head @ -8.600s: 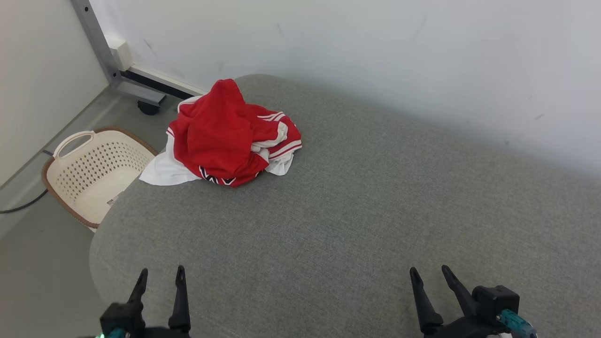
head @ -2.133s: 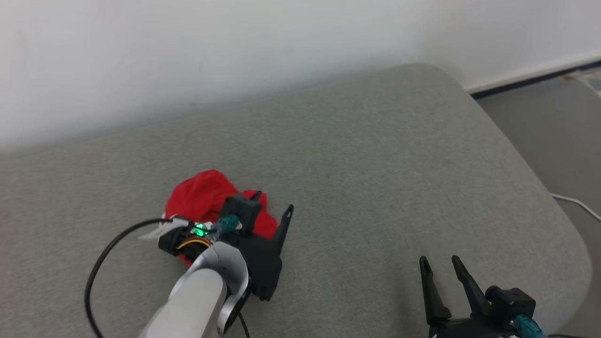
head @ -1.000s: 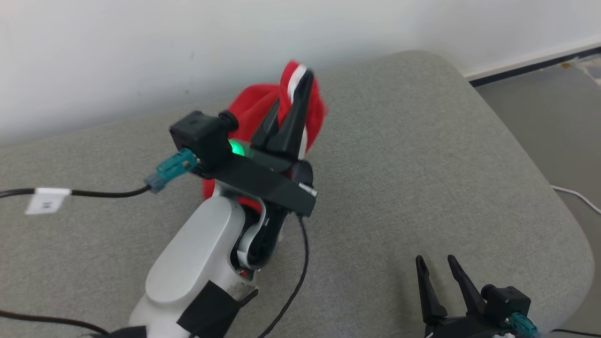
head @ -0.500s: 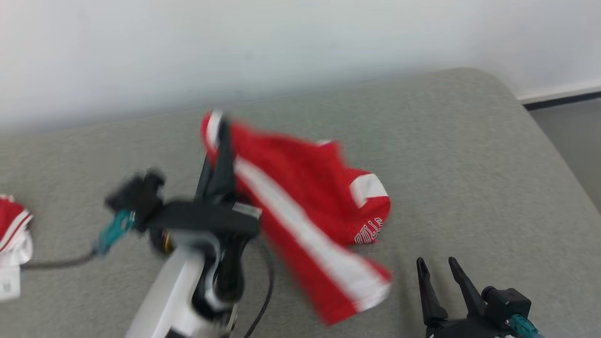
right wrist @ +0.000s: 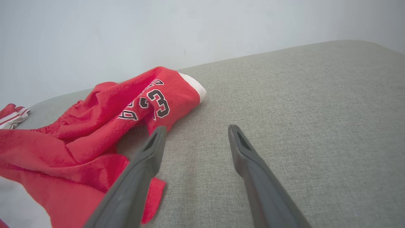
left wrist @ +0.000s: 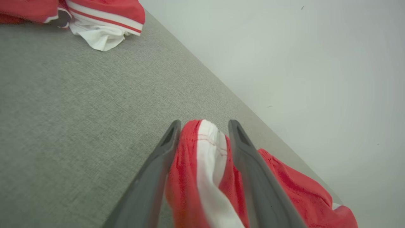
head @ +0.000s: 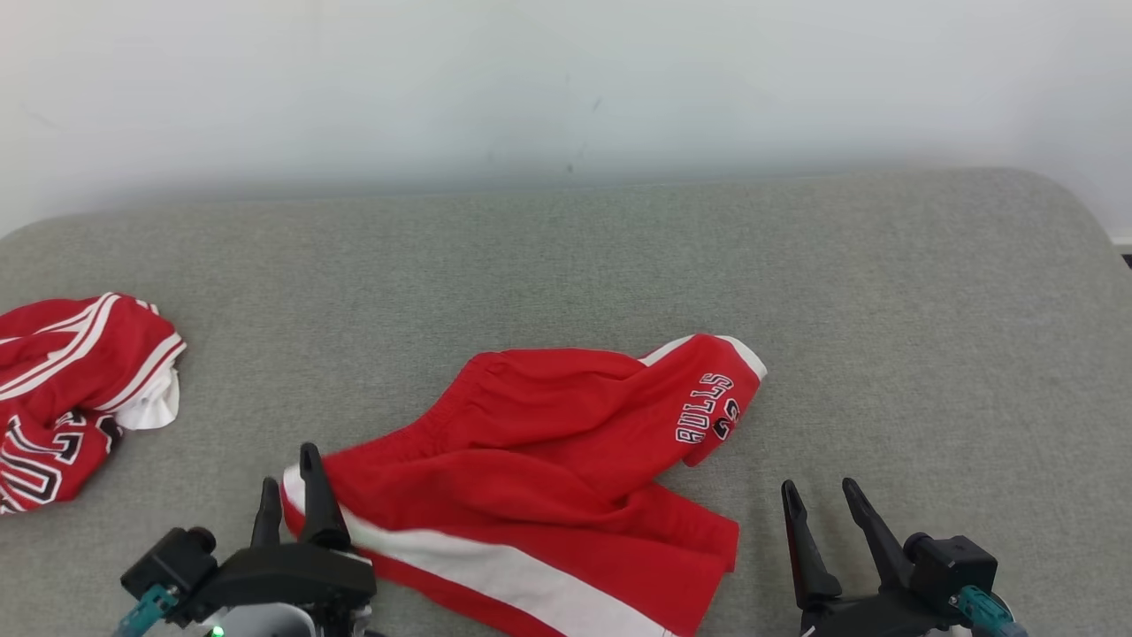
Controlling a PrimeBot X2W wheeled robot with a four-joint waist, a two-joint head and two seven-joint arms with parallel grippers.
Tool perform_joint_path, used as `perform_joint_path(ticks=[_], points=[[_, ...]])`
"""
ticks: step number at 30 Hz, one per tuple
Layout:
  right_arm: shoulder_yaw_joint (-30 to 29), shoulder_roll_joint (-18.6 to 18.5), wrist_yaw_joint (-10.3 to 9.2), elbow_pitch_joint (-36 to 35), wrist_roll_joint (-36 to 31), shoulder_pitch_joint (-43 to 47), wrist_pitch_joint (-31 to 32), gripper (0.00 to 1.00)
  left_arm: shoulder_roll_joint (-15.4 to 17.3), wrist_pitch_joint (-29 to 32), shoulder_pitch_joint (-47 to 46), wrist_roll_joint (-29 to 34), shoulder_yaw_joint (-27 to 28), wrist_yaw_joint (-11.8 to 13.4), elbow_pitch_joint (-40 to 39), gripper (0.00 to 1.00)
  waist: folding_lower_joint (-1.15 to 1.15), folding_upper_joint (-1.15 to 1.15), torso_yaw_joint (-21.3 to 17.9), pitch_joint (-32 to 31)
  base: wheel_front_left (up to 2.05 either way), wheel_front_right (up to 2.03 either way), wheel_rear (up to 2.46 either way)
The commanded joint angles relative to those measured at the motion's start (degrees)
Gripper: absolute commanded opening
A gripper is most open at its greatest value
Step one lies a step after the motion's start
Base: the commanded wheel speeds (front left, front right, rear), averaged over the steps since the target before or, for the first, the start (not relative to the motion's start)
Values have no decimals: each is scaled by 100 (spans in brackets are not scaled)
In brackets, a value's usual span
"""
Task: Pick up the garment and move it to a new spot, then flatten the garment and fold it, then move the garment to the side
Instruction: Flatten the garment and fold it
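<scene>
I have both claws low at the near edge of the grey cushion (head: 884,292). My left claw (head: 287,467) sits at the cushion's near left with its fingers standing apart. The white-striped corner of the red shorts (head: 548,442) rises between them, and I read that cloth as lying loose rather than pinched. My right claw (head: 818,485) is at the cushion's near right, fingers spread wide over bare fabric, close to the shorts' hem.

The shorts rest rumpled across the cushion's near middle. One leg reaches toward the cushion's centre, with BULLS 23 lettering and a white cuff at its end.

Farther off, at the cushion's left end, a heap of red and white clothing (head: 71,380) lies well apart from the shorts. Past the cushion's far edge stands a pale wall (head: 566,88).
</scene>
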Motion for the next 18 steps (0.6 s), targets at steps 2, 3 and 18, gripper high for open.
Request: perform_joint_path(ticks=[2, 3, 18], points=[[-17, -8, -12, -43, -43, 40, 33, 100, 3, -19, 170, 299, 95, -95, 56, 100, 0, 0, 106, -60, 0, 0, 0], [-21, -8, -12, -61, -50, 46, 57, 100, 8, -19, 212, 421, 144, -180, 16, 100, 0, 0, 114, -65, 0, 0, 0], [239, -6, -12, -506, -161, 288, 1910, 100, 201, -20, 1415, 3625, 316, -1297, -2141, 100, 0, 0, 266, -168, 0, 0, 0]])
